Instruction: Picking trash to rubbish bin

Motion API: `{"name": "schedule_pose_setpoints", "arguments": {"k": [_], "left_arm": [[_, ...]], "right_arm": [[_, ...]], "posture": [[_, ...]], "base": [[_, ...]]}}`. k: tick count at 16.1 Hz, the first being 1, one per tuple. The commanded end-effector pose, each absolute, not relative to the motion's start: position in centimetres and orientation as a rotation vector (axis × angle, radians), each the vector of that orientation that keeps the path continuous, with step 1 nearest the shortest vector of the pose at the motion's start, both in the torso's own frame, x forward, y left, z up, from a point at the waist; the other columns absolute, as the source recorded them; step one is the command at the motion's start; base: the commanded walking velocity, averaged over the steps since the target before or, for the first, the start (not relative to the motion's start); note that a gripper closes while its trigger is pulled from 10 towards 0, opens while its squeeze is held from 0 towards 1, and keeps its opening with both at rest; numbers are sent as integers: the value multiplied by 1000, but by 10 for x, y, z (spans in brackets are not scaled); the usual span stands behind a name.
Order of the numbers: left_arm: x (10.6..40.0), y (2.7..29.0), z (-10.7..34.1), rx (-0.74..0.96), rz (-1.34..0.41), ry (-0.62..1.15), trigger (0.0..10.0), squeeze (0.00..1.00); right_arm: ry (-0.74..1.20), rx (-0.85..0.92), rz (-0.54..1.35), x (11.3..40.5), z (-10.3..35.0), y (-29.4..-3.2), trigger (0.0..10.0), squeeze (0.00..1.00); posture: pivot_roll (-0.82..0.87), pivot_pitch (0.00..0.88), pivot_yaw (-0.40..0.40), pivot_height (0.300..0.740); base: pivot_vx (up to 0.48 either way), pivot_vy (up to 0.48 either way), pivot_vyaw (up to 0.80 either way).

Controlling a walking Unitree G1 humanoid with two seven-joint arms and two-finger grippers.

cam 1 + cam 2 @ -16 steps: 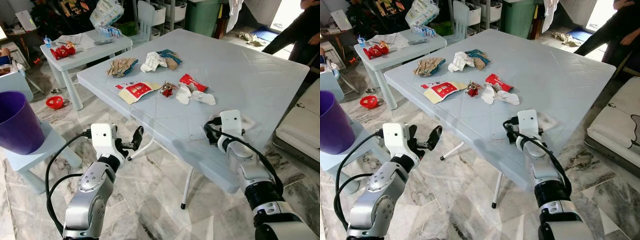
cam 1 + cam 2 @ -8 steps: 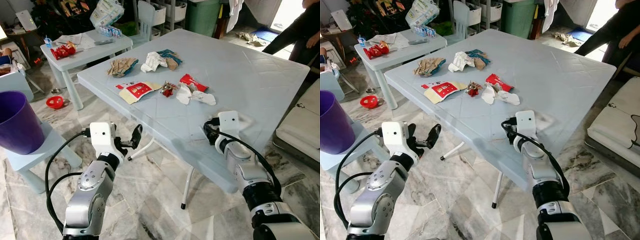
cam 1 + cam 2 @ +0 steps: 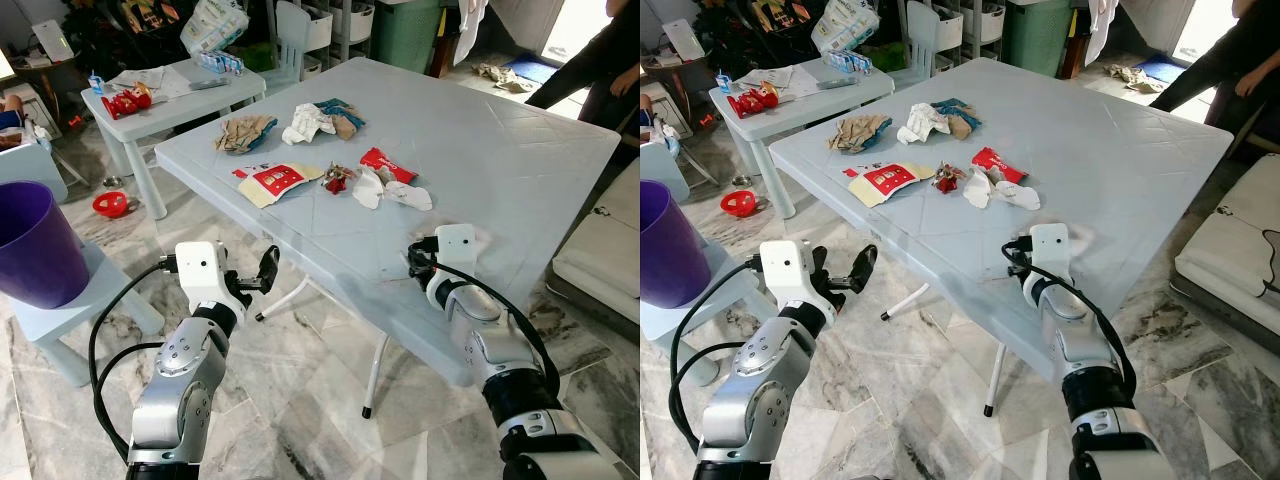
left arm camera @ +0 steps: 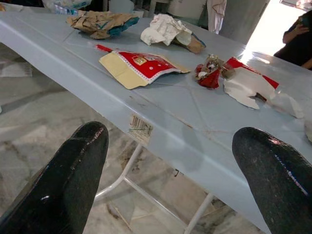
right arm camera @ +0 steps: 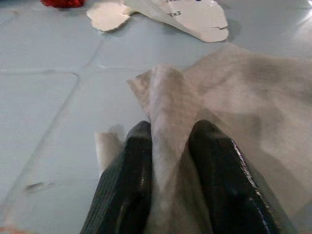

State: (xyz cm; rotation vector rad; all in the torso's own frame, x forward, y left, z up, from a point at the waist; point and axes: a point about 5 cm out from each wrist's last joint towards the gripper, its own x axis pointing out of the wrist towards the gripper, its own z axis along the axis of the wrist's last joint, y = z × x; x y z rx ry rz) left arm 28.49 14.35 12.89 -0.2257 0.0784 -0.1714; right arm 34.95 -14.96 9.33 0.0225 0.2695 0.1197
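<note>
Right gripper (image 5: 168,195) edged left, jaws pinching tissue (image 5: 234,102), wrappers (image 3: 385,180) beyond

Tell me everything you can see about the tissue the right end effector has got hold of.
The tissue is a thin, off-white sheet that looks like soft paper, creased and rumpled. Most of it lies spread flat on the pale blue table, near the edge closest to the robot. One fold is pinched up into a ridge between the two black fingers of the right end effector, which are closed on it. Just beyond it lie white paper scraps; it does not touch them.
</note>
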Motion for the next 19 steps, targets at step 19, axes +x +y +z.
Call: {"name": "schedule_pose_setpoints", "arguments": {"k": [19], "left_arm": [[312,167,142,-302,-31,30,10000,0]], "right_arm": [[-103,178,84,334,156,-152,0,0]], "posture": [[18,24,1,740]], "base": [[0,0,-240]]}}
